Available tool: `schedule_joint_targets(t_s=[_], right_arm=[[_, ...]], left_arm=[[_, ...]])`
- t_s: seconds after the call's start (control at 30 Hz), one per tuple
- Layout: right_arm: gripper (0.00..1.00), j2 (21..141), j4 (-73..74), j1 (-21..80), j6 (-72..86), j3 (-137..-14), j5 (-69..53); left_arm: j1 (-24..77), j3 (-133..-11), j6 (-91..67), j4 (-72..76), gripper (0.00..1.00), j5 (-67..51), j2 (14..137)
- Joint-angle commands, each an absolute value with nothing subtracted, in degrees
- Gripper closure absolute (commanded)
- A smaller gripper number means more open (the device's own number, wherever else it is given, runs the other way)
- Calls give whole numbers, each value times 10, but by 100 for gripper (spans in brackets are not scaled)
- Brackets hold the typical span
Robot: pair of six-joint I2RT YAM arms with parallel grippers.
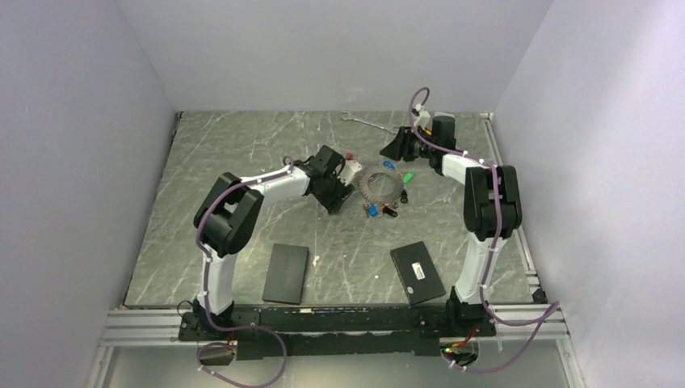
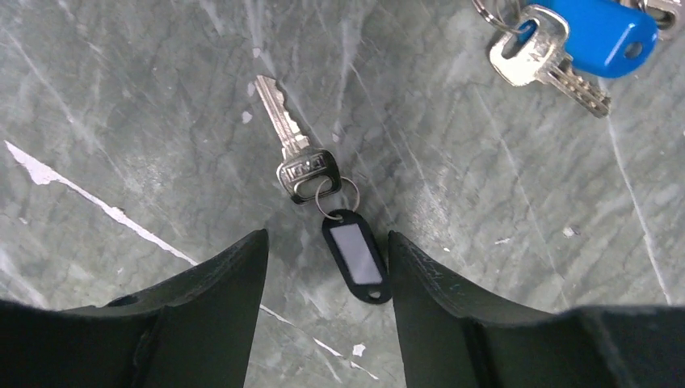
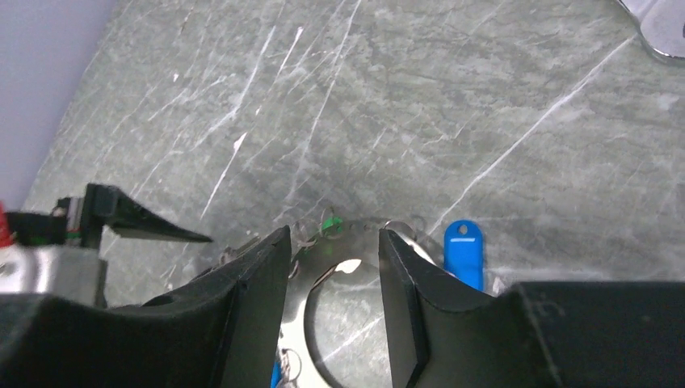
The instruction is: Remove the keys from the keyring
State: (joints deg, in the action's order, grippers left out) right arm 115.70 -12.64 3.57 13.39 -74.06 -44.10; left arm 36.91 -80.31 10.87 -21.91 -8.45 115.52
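The keyring (image 1: 383, 184) lies mid-table, a thin grey ring fringed with keys (image 1: 380, 210). My right gripper (image 1: 397, 149) hangs over its far rim. In the right wrist view the right gripper (image 3: 335, 239) is open, with the shiny keyring (image 3: 317, 295) under the gap and gripped by neither finger. A blue tag (image 3: 464, 252) and a green tag (image 3: 329, 221) lie beside it. My left gripper (image 1: 338, 197) is left of the ring. In its wrist view the left gripper (image 2: 327, 236) is open astride a loose silver key (image 2: 289, 141) whose black tag (image 2: 356, 255) lies against the right finger.
Two flat black boxes (image 1: 287, 273) (image 1: 417, 272) lie near the front of the table. A long silver wrench (image 1: 367, 123) rests at the back. A blue-tagged key (image 2: 602, 34) lies at the upper right of the left wrist view. Grey walls close in both sides.
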Motion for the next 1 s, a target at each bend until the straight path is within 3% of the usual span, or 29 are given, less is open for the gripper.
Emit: schedule_joint_targets(t_s=[0.0, 0.27, 0.6, 0.73, 0.9, 0.97], right_arm=[[52, 1078, -114, 21, 119, -718, -473], [51, 985, -80, -17, 116, -654, -507], [51, 926, -65, -34, 117, -606, -531], [50, 915, -53, -37, 100, -603, -535], [35, 904, -30, -43, 69, -605, -539], [22, 898, -17, -46, 51, -606, -538]], left_arm=[[374, -829, 89, -207, 41, -55, 1167], [355, -870, 85, -219, 47, -2, 1207], [297, -921, 68, -263, 49, -25, 1227], [281, -934, 74, -282, 35, -66, 1213], [231, -957, 60, -299, 5, -154, 1160], [209, -957, 52, -294, 1, -190, 1130]])
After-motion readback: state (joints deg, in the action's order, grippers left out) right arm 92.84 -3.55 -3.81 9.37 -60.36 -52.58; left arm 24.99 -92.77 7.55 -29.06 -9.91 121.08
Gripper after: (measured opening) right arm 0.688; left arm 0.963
